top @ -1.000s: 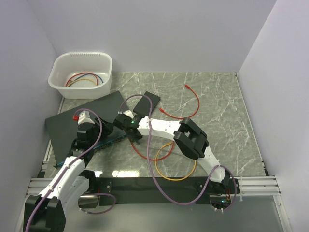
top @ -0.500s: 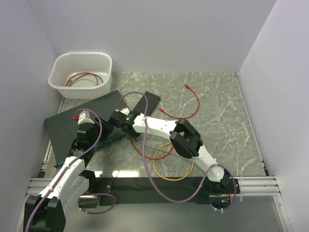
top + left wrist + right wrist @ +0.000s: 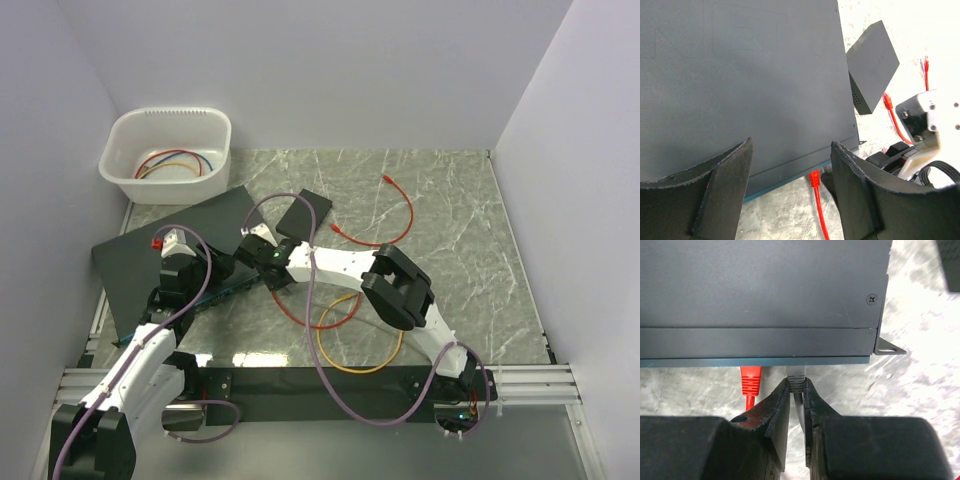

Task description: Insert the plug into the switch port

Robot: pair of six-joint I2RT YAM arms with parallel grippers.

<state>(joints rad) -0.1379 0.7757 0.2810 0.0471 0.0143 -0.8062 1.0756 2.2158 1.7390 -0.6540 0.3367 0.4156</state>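
The black slab switch (image 3: 160, 250) lies at the left with its teal front face (image 3: 755, 361) toward me. The red plug (image 3: 750, 380) stands against that face on its red cable, its tip hidden in a switch port; it also shows as the red plug (image 3: 814, 179). Right beside it, my right gripper (image 3: 796, 385) is shut on a grey plug (image 3: 796, 374) that touches the same face. My left gripper (image 3: 790, 150) hangs open over the switch's front edge, holding nothing. The right gripper (image 3: 250, 262) and left gripper (image 3: 212, 272) sit close together.
A small black box (image 3: 300, 212) lies just behind the right wrist. A white basin (image 3: 165, 155) with coiled cables stands at the back left. A loose red cable (image 3: 400, 215) and an orange-yellow cable loop (image 3: 360, 350) lie on the marble table (image 3: 470, 260).
The right arm swung slightly left toward the switch and then came back to about where it was. The left arm has not moved.
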